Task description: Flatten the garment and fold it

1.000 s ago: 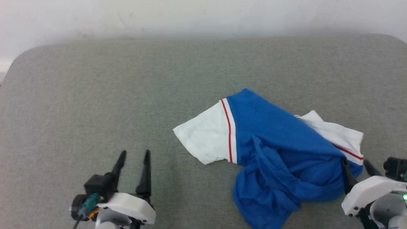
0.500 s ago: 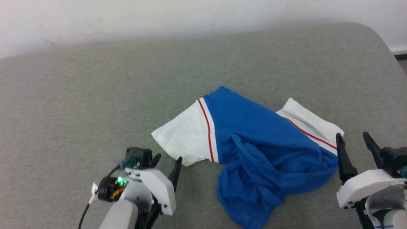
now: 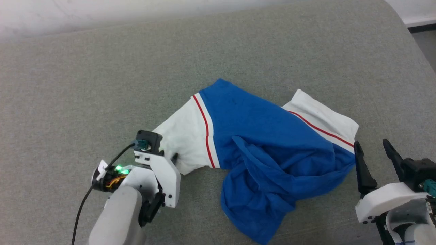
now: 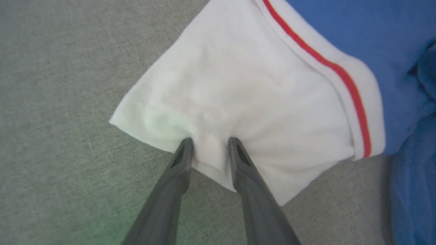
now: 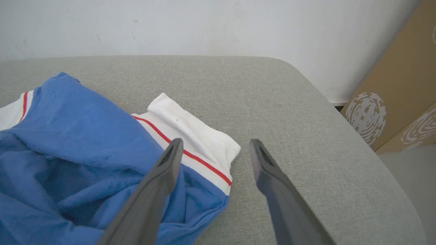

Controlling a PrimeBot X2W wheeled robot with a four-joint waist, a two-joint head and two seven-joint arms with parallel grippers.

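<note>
The grey cushion (image 3: pixel 102 68) lies bare and wide ahead of and outside the left gripper (image 4: pixel 210 143). Its rounded edge falls away outside the right gripper (image 3: pixel 371 144). The garment (image 3: pixel 259 136) lies crumpled between the two. The left fingertips press on the white sleeve (image 4: pixel 238 85) at its hem, and cloth puckers between them; clamped or not, I cannot tell. The right jaws gape just beside the other sleeve (image 3: pixel 323 115).

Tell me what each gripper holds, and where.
The left gripper straddles the white sleeve hem of the garment, cloth puckered between; a firm grip cannot be told. The right gripper is open, holding nothing.
</note>
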